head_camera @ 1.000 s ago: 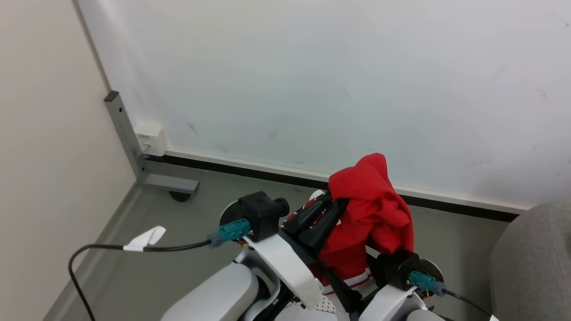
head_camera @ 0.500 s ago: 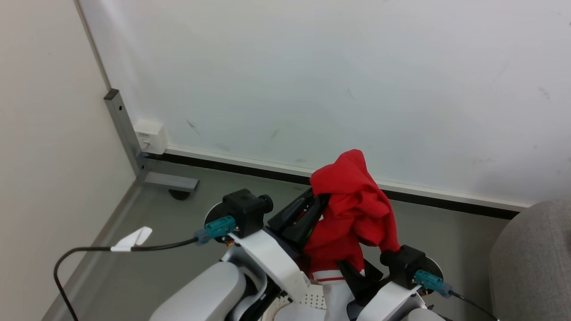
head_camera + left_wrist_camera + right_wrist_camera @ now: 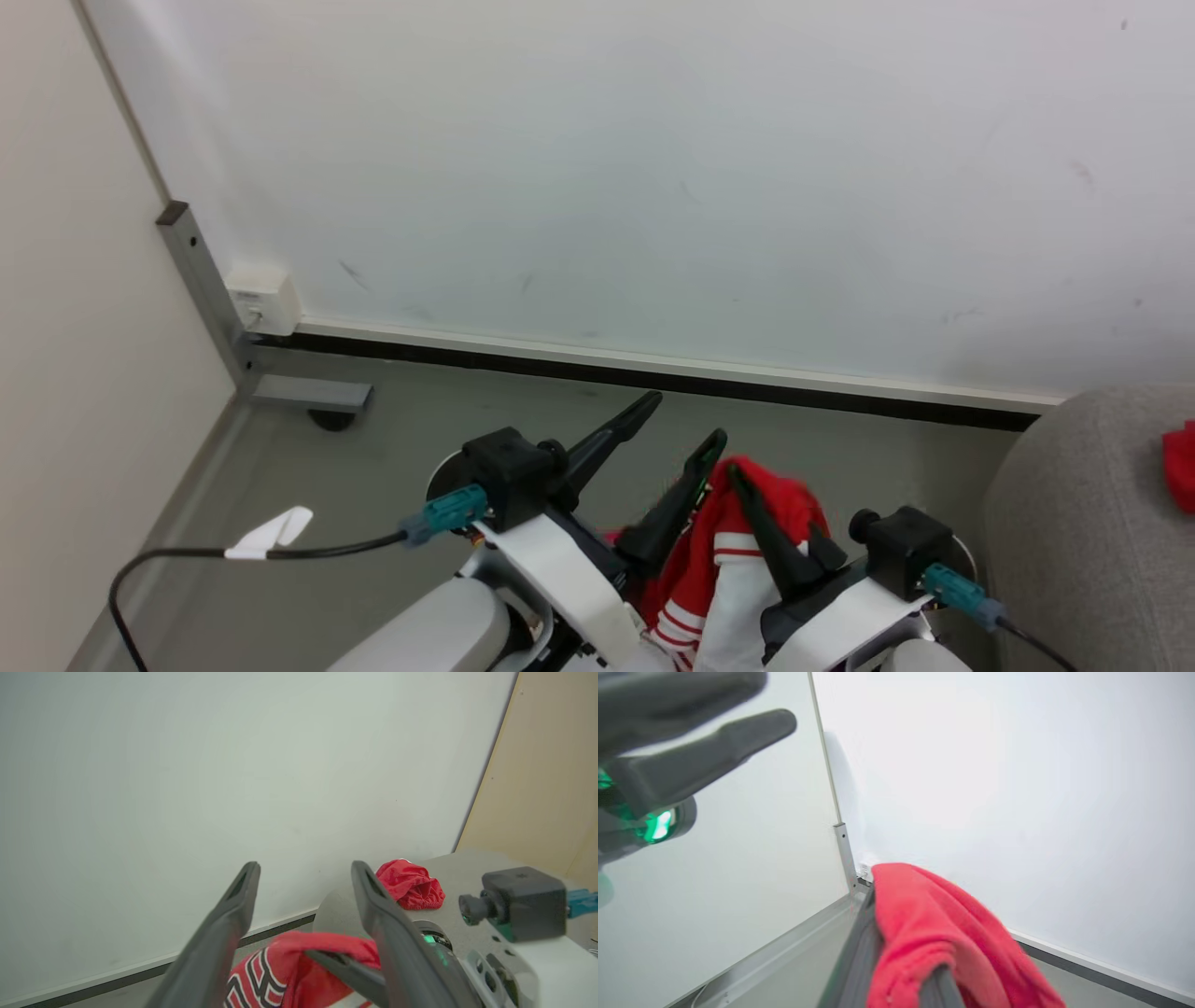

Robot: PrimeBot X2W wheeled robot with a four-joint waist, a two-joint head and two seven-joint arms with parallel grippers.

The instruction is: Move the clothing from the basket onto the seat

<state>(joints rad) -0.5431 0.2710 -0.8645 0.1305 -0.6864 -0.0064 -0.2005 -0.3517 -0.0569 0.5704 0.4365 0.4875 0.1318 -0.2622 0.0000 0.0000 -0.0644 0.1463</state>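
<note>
Against white wall (image 3: 653,187), right end effector (image 3: 739,478) clamps the red jersey (image 3: 695,569) (left end effector (image 3: 686,417) gapes empty); next, likely a carry right onto the seat (image 3: 1074,541).

Bright, even light; clothing (image 3: 924,933) close in the right wrist view blurs.
</note>
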